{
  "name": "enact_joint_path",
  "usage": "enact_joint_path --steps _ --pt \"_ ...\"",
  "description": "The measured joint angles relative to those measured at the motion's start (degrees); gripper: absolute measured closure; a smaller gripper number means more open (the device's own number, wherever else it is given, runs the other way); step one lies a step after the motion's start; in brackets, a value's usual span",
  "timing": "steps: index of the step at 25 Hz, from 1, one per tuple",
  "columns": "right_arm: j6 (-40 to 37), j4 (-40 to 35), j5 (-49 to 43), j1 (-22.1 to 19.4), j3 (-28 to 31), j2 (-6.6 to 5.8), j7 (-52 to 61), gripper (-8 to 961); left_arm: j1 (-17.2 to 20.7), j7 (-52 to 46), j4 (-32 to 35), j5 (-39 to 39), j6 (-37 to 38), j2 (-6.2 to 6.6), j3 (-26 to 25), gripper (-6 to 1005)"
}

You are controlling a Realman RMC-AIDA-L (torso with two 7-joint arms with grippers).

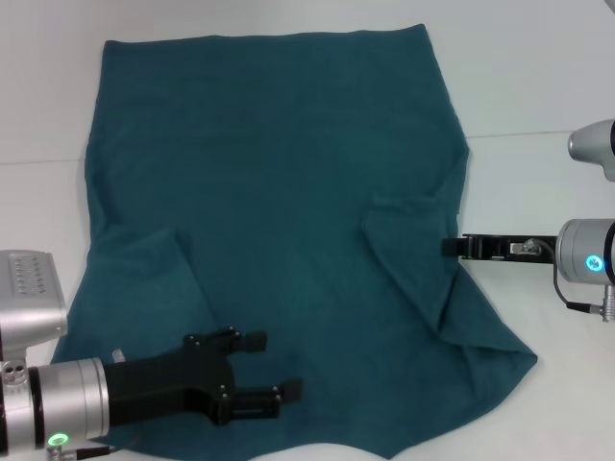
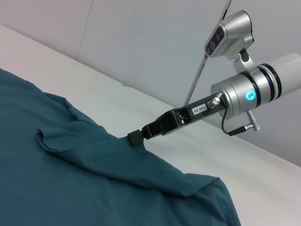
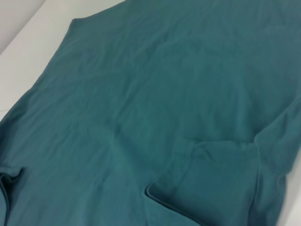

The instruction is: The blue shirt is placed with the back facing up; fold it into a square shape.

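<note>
I see the white bench (image 1: 538, 86) carrying everything, and a large part of it is covered by the blue shirt (image 1: 279, 173), which lies spread flat with both sleeves folded inward onto the body. One folded sleeve flap sits on the shirt's right half, the other on its left half.

My left tool (image 1: 271, 367) hangs over the near collar end of the shirt, its two black fingers spread apart with nothing between them; the left sleeve flap lies just beyond it and slightly to its outer side. The silver arm behind it enters from the near left corner.

My right tool (image 1: 450, 247) reaches in level from the right side, its tip at the shirt's right edge where the folded sleeve meets the side seam. In the left wrist view the right tool's black tip (image 2: 136, 137) touches the fabric edge, its fingers pinched together on it. The right wrist view shows mostly shirt fabric (image 3: 155, 94) and the folded sleeve.
</note>
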Motion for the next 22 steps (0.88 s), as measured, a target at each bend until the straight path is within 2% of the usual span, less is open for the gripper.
enact_joint_path --steps 2,7,22 --pt "-0.44 -0.02 0.00 0.09 0.00 -0.05 -0.01 855 0.00 0.00 0.01 0.01 0.01 0.00 0.00 77" --pt "-2.00 -1.12 0.01 0.11 0.25 0.11 -0.60 941 0.00 0.00 0.04 0.04 0.02 0.00 0.00 77" --pt "-1.69 -1.32 0.09 -0.27 0.36 0.38 -0.71 934 0.08 0.00 -0.12 0.05 -0.08 0.00 0.00 78"
